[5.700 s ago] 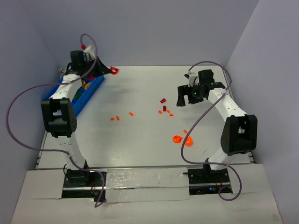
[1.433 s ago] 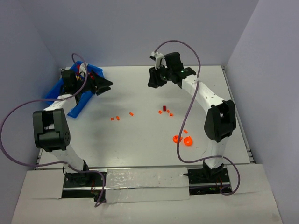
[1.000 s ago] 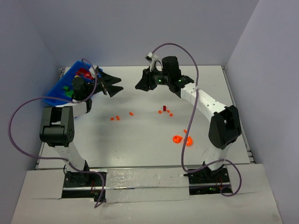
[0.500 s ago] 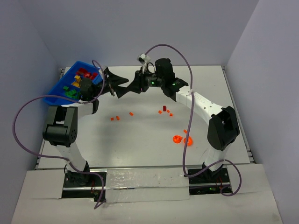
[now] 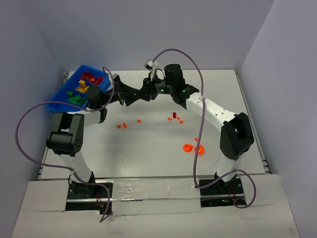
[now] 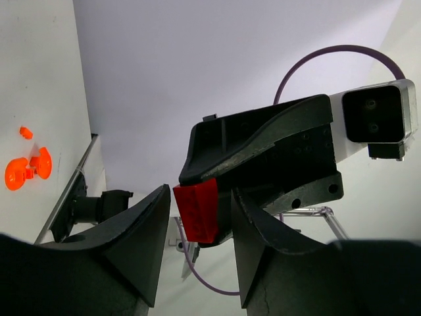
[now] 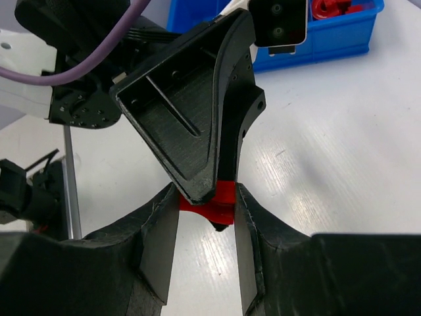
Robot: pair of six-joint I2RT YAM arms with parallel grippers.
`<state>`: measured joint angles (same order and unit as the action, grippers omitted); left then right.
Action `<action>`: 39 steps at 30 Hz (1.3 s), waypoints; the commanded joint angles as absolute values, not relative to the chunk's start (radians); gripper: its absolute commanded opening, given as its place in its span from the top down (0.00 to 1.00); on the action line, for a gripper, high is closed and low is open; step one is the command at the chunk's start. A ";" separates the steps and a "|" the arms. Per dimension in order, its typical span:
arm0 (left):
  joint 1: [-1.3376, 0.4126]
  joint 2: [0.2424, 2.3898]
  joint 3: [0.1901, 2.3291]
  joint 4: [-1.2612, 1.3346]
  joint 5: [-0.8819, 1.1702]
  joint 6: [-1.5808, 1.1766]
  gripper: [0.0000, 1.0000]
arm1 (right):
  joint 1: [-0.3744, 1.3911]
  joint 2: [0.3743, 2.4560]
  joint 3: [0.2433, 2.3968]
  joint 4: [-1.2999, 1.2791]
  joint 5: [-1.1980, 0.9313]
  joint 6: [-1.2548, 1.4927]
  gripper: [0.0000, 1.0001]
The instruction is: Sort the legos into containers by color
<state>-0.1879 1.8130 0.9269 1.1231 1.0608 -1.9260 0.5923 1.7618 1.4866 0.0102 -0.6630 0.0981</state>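
The blue bin (image 5: 55, 105) stands far left on the table (image 5: 148, 148). Right of it, the left gripper (image 6: 200, 194) is half-open around a red brick (image 6: 196, 212) in the air; whether it grips, I cannot tell. The right gripper (image 7: 207, 197) pinches this same brick.

red lego (image 6: 197, 210) held aloft, blue bin (image 5: 65, 87) far-L

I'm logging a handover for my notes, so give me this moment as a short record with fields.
stage: handover above the table, just left of centre
red brick: clamped between the right gripper fingers
left gripper: jaws around the same brick; grip not clear
blue bin: far left, holding red, green and yellow bricks
orange and red pieces: loose on the table, unsorted
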 commanded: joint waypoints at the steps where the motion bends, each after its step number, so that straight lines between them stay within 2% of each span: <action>1: -0.192 1.789 0.909 1.198 1.096 -1.933 0.48 | 0.600 1.735 1.465 0.069 -0.694 0.042 0.61; 8: -0.191 1.764 0.881 1.186 1.096 -1.919 0.50 | 0.600 1.723 1.436 0.087 -0.689 0.035 0.61; 10: -0.190 1.756 0.873 1.176 1.097 -1.914 0.59 | 0.598 1.719 1.426 0.100 -0.681 0.042 0.61; 13: -0.190 1.753 0.873 1.172 1.100 -1.910 0.63 | 0.597 1.718 1.420 0.107 -0.683 0.049 0.62; 16: -0.190 1.754 0.874 1.178 1.099 -1.914 0.75 | 0.598 1.715 1.416 0.116 -0.683 0.058 0.62; 20: -0.190 1.749 0.867 1.178 1.098 -1.914 0.84 | 0.593 1.712 1.405 0.119 -0.671 0.056 0.60; 21: -0.190 1.748 0.866 1.176 1.098 -1.912 0.87 | 0.591 1.711 1.402 0.118 -0.672 0.057 0.58; 23: -0.190 1.743 0.862 1.172 1.097 -1.904 0.99 | 0.591 1.709 1.400 0.112 -0.661 0.058 0.40; 26: -0.189 1.737 0.852 1.183 1.090 -1.905 1.00 | 0.592 1.706 1.397 0.101 -0.643 0.054 0.29; 28: -0.186 1.734 0.850 1.186 1.088 -1.901 1.00 | 0.591 1.705 1.395 0.093 -0.622 0.051 0.18; 33: -0.173 1.720 0.839 1.161 1.088 -1.873 1.00 | 0.589 1.696 1.388 0.083 -0.604 0.043 0.07; 39: -0.107 1.716 0.858 1.052 1.111 -1.742 1.00 | 0.565 1.671 1.397 0.044 -0.618 0.034 0.00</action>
<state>-0.1556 1.7492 0.8410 1.1039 1.0872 -1.8565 0.5875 1.7454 1.3907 0.0484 -0.6189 0.0511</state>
